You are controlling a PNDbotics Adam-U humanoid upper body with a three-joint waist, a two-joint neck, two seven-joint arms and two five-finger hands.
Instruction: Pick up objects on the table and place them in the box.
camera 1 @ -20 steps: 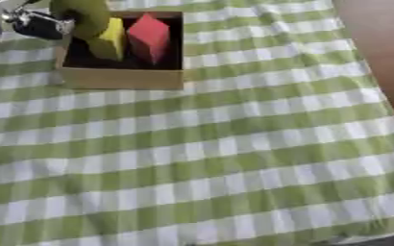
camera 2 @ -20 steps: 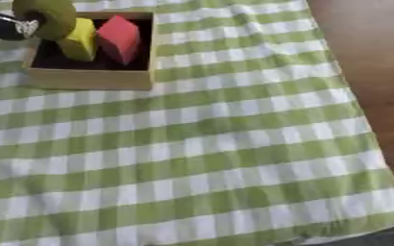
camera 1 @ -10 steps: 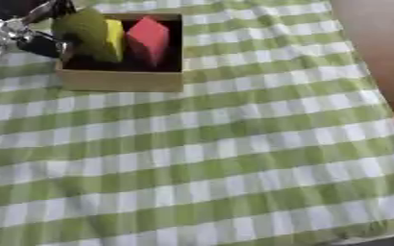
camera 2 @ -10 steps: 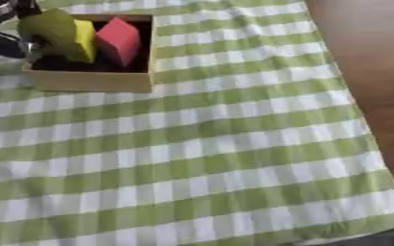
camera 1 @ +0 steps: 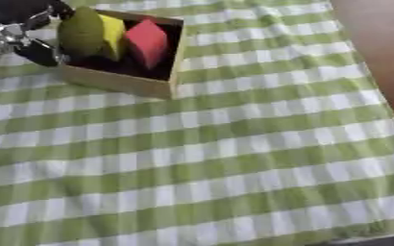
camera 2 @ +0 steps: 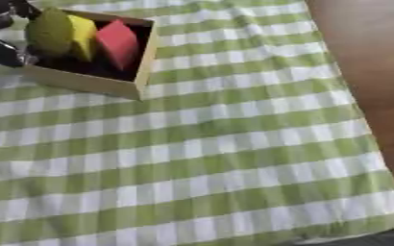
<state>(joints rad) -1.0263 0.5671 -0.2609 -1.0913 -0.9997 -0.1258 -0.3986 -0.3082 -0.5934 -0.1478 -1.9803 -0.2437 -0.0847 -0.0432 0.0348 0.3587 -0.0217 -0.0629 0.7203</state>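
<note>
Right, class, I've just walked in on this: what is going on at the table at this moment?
The robot's left hand is at the far left of the table, by the left side of a wooden box. An olive green ball is at the box's left end beside that hand, with a yellow block and a red block already inside. Whether the hand grips the green ball cannot be made out. The green checked tablecloth nearer the camera holds no other objects. The right hand is out of sight.

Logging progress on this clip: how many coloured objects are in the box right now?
3. An olive-green object at the box's left end, against the left hand; a yellow one beside it; a red one rightmost. Others may sit hidden beneath.
</note>
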